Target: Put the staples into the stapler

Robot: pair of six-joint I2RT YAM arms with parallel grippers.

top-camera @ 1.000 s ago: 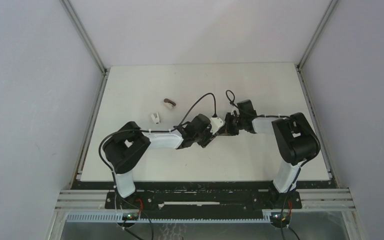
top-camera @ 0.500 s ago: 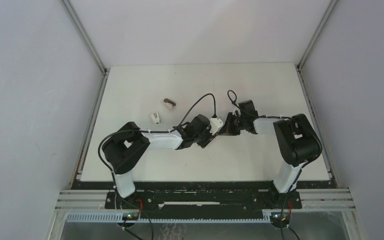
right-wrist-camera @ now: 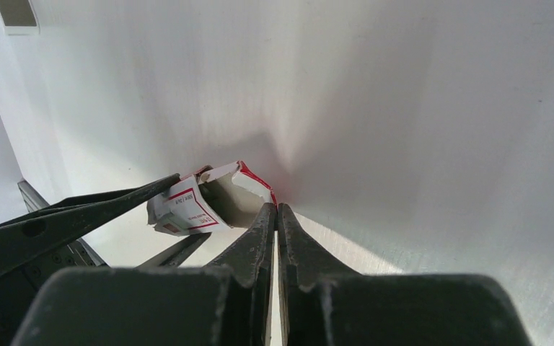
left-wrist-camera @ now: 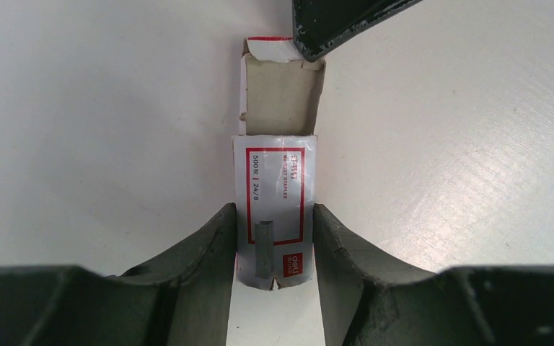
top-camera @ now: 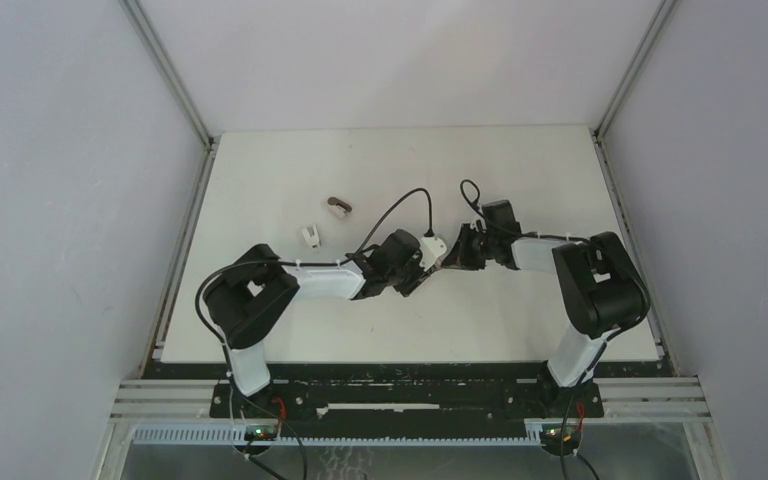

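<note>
On the white table (top-camera: 520,170) lie a small white item (top-camera: 310,235) and, nearby, a seemingly curved brown piece (top-camera: 339,207).

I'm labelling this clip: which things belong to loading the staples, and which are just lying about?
In the job: staple box, gripped by left claw; right claw, shut, at its open end.
Lying about: small white item; dark brown item; both too small to identify.

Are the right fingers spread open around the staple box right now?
No, in the right wrist view the right fingers are pressed together, their tips at the staple box's open end.
</note>
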